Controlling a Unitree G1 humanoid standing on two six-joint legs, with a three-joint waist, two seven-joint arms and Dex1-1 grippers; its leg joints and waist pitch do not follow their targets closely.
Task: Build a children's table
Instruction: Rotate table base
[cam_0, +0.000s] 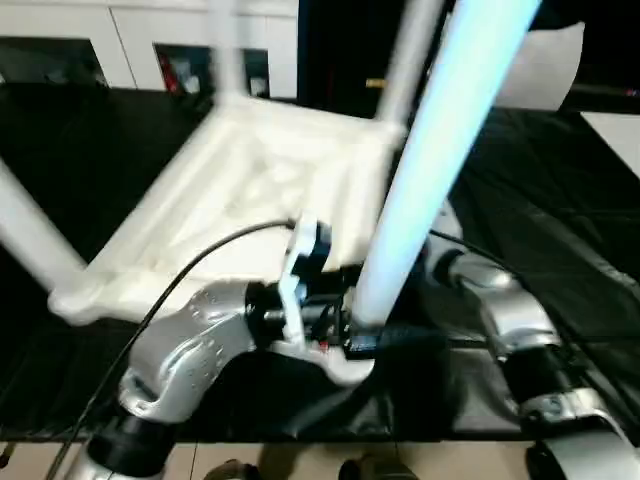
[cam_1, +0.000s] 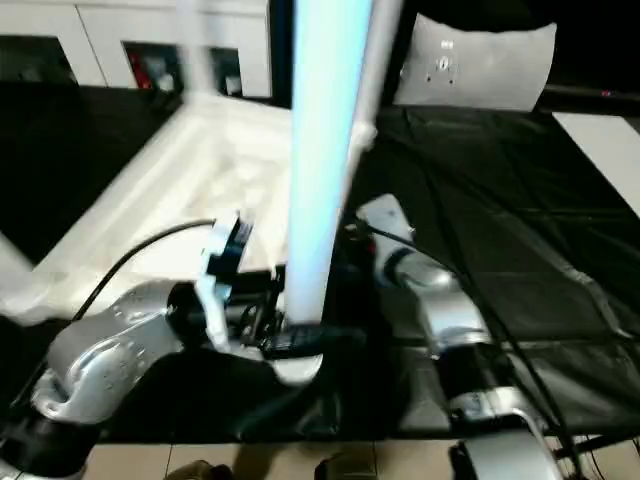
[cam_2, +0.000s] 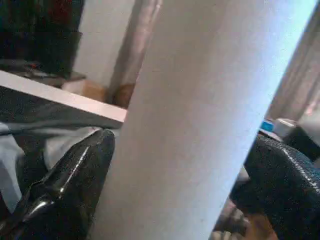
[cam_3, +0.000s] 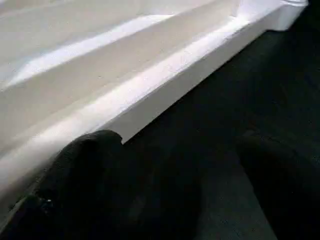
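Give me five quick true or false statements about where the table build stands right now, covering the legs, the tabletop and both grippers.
1. The left gripper has a white leg between its fingers. True.
2. The tabletop lies with its ribbed underside up. True.
3. The right gripper is clamped around a leg. False: its fingers stand open beside the tabletop's edge, over the black work surface, holding nothing.
4. No leg stands in the tabletop yet. False: several legs rise from its corners, one at the far corner.
5. The tabletop rests on a bare wooden floor. False: it sits on the black padded surface.
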